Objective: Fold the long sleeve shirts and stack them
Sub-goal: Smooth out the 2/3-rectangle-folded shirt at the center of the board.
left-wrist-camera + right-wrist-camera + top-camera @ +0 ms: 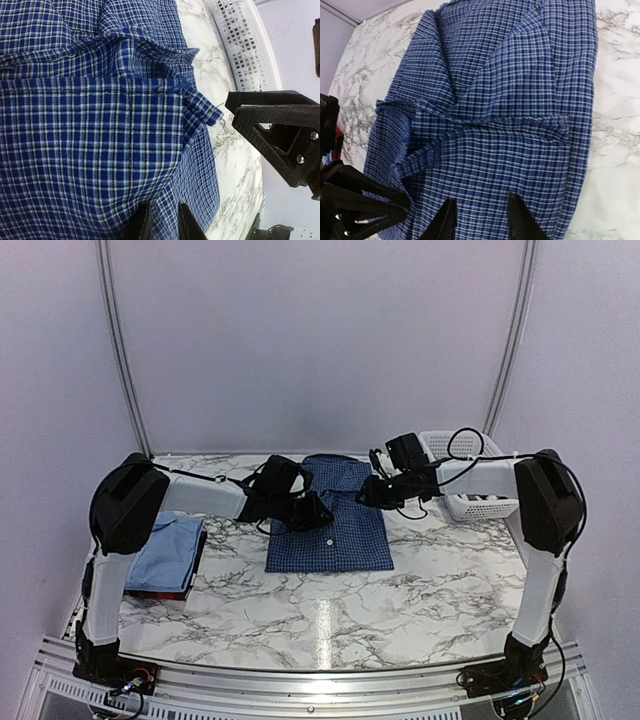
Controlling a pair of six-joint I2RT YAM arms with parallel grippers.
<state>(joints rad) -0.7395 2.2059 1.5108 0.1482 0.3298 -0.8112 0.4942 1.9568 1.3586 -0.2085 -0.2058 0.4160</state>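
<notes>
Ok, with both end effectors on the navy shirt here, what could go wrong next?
1. The left end effector seems to pinch only a little of the navy shirt. A pull might slip off or drag the whole shirt askew.
2. The right end effector sits open just across the cloth, so the two arms could collide.
3. The rumpled flap by the collar may get folded in as a crease.

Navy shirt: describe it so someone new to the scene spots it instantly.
Start at the marble table; the navy shirt lies mid-table, toward the far edge. It is dark blue with a fine white check, unlike the plain light blue shirt folded at the left and the white basket at the right.
</notes>
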